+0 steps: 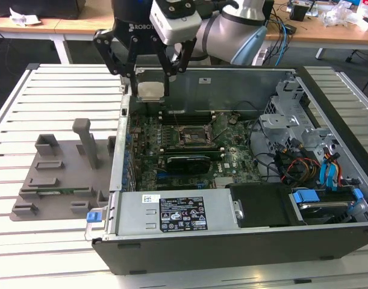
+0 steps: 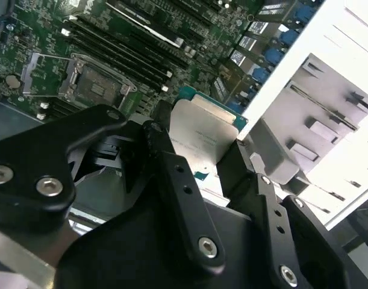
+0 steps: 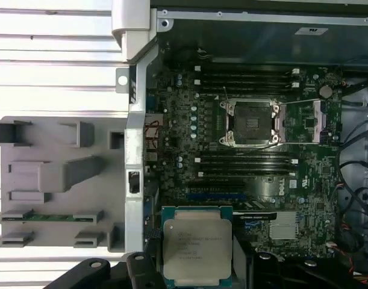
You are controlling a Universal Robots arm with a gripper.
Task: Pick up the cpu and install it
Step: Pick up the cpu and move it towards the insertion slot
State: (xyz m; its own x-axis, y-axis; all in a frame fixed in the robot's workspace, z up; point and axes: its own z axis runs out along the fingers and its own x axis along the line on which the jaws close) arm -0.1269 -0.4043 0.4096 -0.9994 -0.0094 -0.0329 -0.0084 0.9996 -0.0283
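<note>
The gripper point(image 1: 152, 77) clamps the cpu point(image 1: 152, 88) by two opposite edges and holds it in the air over the open computer case point(image 1: 328, 96), near the wall beside the grey holder tray point(image 1: 51, 174) on the slatted bench point(image 1: 45, 90). In the first wrist view the cpu point(image 3: 197, 247) hangs metal top up, well apart from the socket point(image 3: 251, 122). The socket's plate is swung aside, memory slots point(image 3: 244, 78) flank it, and the graphics card point(image 1: 187, 162) lies close by.

Cpu point(image 1: 152, 89) in gripper point(image 1: 152, 81), over case point(image 1: 232, 78) near its wall; socket point(image 1: 194, 137) inside case; parts tray point(image 1: 57, 174) beside case, exterior view's left.
</note>
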